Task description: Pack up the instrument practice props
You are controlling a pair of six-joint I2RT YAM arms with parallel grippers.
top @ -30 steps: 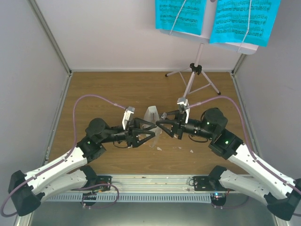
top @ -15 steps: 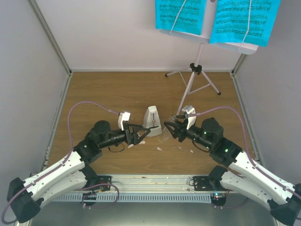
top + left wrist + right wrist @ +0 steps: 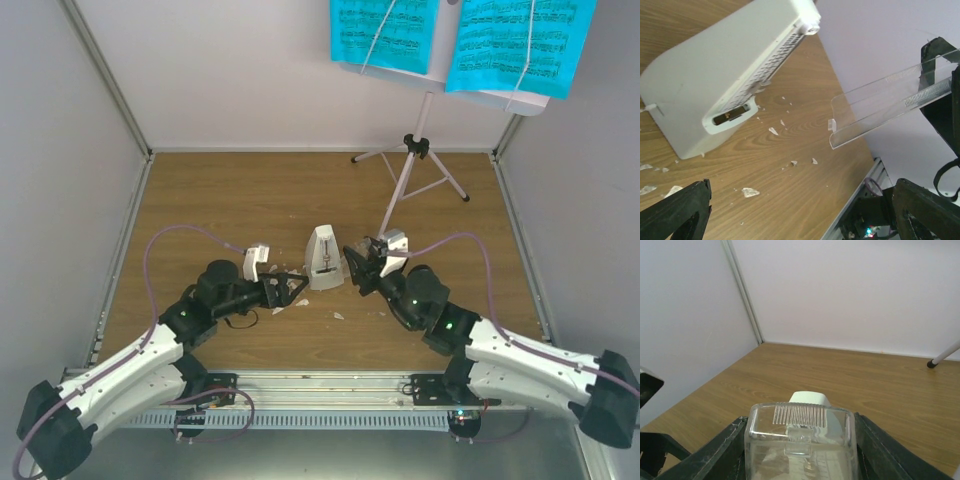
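The white pyramid metronome [image 3: 323,258] stands on the wood table, also large in the left wrist view [image 3: 725,85]. My left gripper [image 3: 290,290] is open just left of it, holding nothing; its fingertips [image 3: 677,215] frame bare wood. My right gripper [image 3: 358,268] is shut on the clear cover [image 3: 800,440], right beside the metronome's right face; the cover [image 3: 890,102] hangs clear of the table. The metronome's top [image 3: 810,398] shows behind the cover. The music stand [image 3: 418,150] rises at the back right with two cyan sheet-music pages [image 3: 385,35] on its desk.
Small white crumbs [image 3: 338,315] lie scattered on the wood around the metronome and in front of it [image 3: 751,191]. A tripod foot [image 3: 931,363] rests at the far right. Pale walls close in the table on three sides; a metal rail [image 3: 330,385] runs along the near edge.
My left gripper has opened wider and drawn back to the left. The right arm has come down, holding the clear cover beside the metronome.
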